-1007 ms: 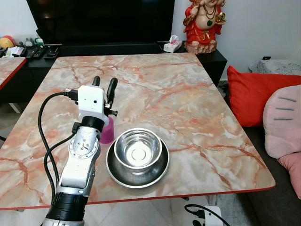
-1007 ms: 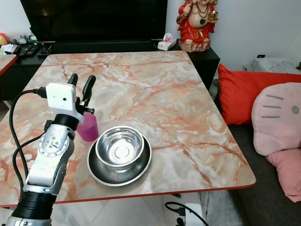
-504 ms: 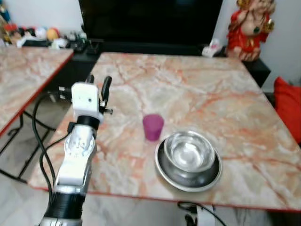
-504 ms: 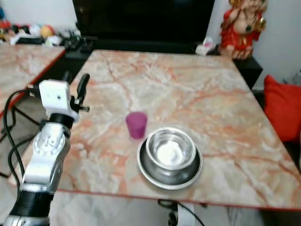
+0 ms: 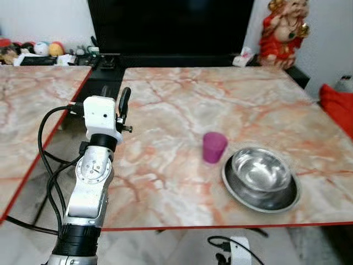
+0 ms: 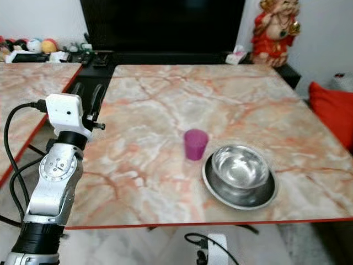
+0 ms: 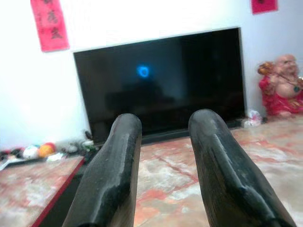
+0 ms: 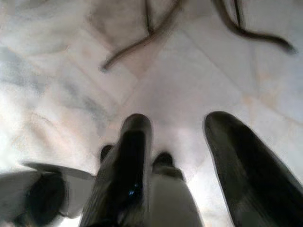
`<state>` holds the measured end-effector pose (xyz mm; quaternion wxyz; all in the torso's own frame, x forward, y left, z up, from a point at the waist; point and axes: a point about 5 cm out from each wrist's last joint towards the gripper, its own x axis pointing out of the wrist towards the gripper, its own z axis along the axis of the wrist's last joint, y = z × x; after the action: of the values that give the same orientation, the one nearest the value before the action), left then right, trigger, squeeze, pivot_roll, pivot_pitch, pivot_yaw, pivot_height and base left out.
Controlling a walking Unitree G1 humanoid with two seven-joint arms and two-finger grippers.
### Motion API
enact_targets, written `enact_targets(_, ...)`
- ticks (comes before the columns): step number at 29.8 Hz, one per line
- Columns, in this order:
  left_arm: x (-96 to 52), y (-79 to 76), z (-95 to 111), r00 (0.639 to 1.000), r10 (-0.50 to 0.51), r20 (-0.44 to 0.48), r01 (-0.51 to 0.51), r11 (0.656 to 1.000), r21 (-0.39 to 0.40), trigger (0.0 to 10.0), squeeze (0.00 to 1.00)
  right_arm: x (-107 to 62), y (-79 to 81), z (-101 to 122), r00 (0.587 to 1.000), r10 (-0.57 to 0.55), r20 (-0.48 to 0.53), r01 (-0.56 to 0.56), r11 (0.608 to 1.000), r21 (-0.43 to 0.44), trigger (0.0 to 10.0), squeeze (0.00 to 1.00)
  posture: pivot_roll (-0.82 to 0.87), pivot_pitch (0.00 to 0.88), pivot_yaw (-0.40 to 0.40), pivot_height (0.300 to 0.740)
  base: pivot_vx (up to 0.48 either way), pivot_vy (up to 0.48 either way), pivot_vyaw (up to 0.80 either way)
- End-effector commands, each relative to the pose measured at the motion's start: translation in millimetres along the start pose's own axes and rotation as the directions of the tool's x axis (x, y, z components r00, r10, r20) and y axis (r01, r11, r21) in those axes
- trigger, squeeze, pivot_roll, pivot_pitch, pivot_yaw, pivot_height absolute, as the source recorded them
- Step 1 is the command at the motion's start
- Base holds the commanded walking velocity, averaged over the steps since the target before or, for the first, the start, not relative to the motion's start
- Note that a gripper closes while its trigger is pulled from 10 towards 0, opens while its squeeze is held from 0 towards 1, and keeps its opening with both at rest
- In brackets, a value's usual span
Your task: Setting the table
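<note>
Change since a second ago: head camera has swung to the robot's left, so a second marble table [image 5: 33, 105] now shows at 9 o'clock; the pink cup [image 5: 214, 147], earlier half hidden behind the left arm, stands in plain sight, apart from the arm.
Left gripper [image 5: 113, 98]: raised, pointing forward and slightly up, over the tabletop's [image 5: 165, 121] left edge, at about 9 o'clock from the cup and well apart from it; jaws released, holding nothing.
Left wrist view: the two black fingers [image 7: 116, 175] show a clear gap between them (the head views do not give this so plainly), and beyond them a dark television [image 7: 161, 90], a red paper strip [image 7: 49, 23] on the wall and a red figurine [image 7: 283, 85].
Pink cup: upright on the tabletop, just beside the steel bowl [image 5: 260, 170], at the bowl's 9 to 10 o'clock; whether they touch cannot be told.
Steel bowl: sits inside a wider steel dish [image 5: 242, 190] near the tabletop's front edge, toward 4 o'clock of the scene.
Right gripper [image 8: 177, 161]: hangs over pale floor tiles [image 8: 199, 85] with dark table legs standing on them (blurred); jaws parted, nothing between them.
Head views: red figurine [image 6: 276, 33] at 1 o'clock beyond the tabletop, a tissue box [image 6: 237, 55] beside it, a red cushion [image 6: 331, 107] at 3 o'clock, small toys [image 5: 38, 49] at 10 o'clock.
</note>
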<state>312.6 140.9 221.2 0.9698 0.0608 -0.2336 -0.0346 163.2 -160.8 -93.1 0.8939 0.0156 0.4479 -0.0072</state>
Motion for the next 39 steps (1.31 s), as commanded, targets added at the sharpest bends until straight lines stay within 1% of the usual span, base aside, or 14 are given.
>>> enact_targets(1, 3.3, 4.8, 5, 1.000, 0.010, 0.013, -0.010, 1.000, 0.024, 10.0, 0.00, 0.2, 1.9, 0, 1.000, 0.006, -0.006, -0.006, 1.000, -0.008, 10.0, 0.00, 0.15, 0.005, -0.016, 0.740, 0.000, 0.480, 0.47)
enact_targets(10, 0.0, 5.5, 3, 1.000, 0.021, 0.003, -0.021, 1.000, 0.019, 10.0, 0.00, -1.5, 3.0, -7, 1.000, 0.005, -0.018, -0.005, 1.000, -0.009, 10.0, 0.00, 0.15, 0.016, -0.019, 0.740, 0.000, 0.480, 0.76)
enact_targets(15, 0.2, 5.7, 3, 1.000, 0.026, 0.001, -0.026, 0.999, 0.021, 10.0, 0.00, -4.2, 0.6, -15, 0.999, -0.004, -0.036, 0.004, 1.000, -0.013, 10.0, 0.00, 0.14, 0.028, -0.023, 0.740, 0.000, 0.480, 0.67)
enact_targets(26, -0.1, 6.4, 3, 1.000, 0.030, 0.001, -0.030, 0.999, 0.024, 10.0, 0.00, -6.0, 0.0, -21, 0.999, -0.008, -0.049, 0.007, 1.000, -0.010, 10.0, 0.00, 0.14, 0.037, -0.025, 0.740, 0.000, 0.480, 0.78)
enact_targets(31, -0.2, 6.2, 3, 1.000, 0.031, 0.001, -0.031, 0.999, 0.024, 10.0, 0.00, -6.6, 0.5, -23, 0.999, -0.007, -0.053, 0.007, 1.000, -0.010, 10.0, 0.00, 0.14, 0.036, -0.026, 0.740, 0.000, 0.480, 0.20)
enact_targets(39, 0.1, 7.5, 4, 0.999, 0.033, 0.000, -0.033, 0.999, 0.028, 10.0, 0.00, -3.6, -3.5, -13, 0.999, -0.011, -0.042, 0.011, 1.000, -0.014, 10.0, 0.00, 0.14, 0.037, -0.027, 0.740, 0.000, 0.480, 0.00)
